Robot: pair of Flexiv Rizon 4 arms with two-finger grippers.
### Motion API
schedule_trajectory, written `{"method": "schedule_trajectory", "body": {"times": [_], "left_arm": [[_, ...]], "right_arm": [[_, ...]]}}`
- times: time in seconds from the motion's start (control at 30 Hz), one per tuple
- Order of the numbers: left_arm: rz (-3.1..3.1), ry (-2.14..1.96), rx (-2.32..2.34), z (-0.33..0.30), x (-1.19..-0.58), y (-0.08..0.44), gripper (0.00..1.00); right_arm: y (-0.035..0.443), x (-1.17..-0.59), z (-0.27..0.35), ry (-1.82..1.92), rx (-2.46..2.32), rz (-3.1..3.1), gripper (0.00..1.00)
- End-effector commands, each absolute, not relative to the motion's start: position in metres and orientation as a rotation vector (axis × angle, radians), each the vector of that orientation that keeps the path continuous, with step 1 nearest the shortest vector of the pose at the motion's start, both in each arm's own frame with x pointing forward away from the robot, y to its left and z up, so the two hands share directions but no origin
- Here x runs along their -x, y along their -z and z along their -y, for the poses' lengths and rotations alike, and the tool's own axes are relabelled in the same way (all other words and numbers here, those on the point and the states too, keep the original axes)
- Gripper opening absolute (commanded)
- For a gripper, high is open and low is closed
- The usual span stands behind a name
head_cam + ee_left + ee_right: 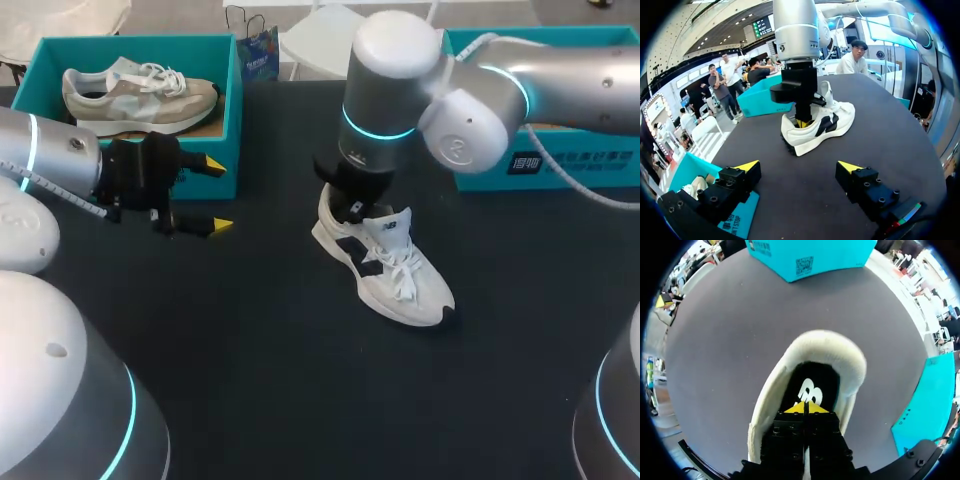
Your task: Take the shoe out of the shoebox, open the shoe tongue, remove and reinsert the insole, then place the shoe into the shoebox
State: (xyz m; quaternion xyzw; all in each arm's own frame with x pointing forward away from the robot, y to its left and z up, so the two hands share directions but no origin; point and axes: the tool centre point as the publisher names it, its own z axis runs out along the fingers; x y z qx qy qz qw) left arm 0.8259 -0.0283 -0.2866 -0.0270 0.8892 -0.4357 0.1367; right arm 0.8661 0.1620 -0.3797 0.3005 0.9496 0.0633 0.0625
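Surface: a flat, matte, dark grey table [260, 330]; the white shoe [385, 265] lies near its middle, out of any box, and every place below is given from it.
Right arm: a smooth silver tube with a glowing cyan ring [470, 100], standing straight down over the shoe's heel end.
Left arm: the same silver shell [40, 160], well to the left of the shoe.
Boxes: an open teal cardboard box [232, 110] behind and to the left of the shoe, holding a beige and grey shoe [140, 95]; a second teal box [590, 38] behind and to the right.
Shoe: soft white upper with black side patches, a padded collar and loose white laces [405, 275]; it sits upright on its sole.
Insole: black with a white mark [812, 385], lying flat inside the shoe.
Right gripper: blocky black fingers pressed together [806, 407], tips down in the shoe's opening just over the insole; nothing shows between them.
Left gripper: spread wide and empty [799, 167], pointing at the shoe from well apart, beside the left box.
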Motion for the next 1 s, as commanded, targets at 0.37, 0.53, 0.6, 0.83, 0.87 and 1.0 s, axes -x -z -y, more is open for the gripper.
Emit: {"method": "schedule_trajectory", "body": {"times": [0.37, 0.53, 0.6, 0.83, 0.87, 1.0], "left_arm": [[-2.576, 1.257, 0.078, 0.028, -0.826, 0.286, 1.00], [-2.576, 1.257, 0.078, 0.028, -0.826, 0.286, 1.00], [-2.576, 1.257, 0.078, 0.028, -0.826, 0.286, 1.00], [-2.576, 1.257, 0.078, 0.028, -0.826, 0.286, 1.00], [-2.576, 1.257, 0.078, 0.028, -0.826, 0.286, 1.00], [-2.576, 1.257, 0.078, 0.028, -0.826, 0.286, 1.00]], "right_arm": [[0.409, -0.884, -0.173, -0.160, -0.865, -2.946, 0.00], [0.408, -0.876, -0.169, -0.134, -0.879, -2.965, 0.00], [0.404, -0.874, -0.167, -0.126, -0.881, -2.968, 0.00], [0.354, -0.860, -0.154, -0.021, -0.936, -2.958, 0.00], [0.351, -0.859, -0.154, -0.006, -0.933, -2.950, 0.00], [0.336, -0.851, -0.143, 0.061, -0.968, -2.959, 0.00]]}}
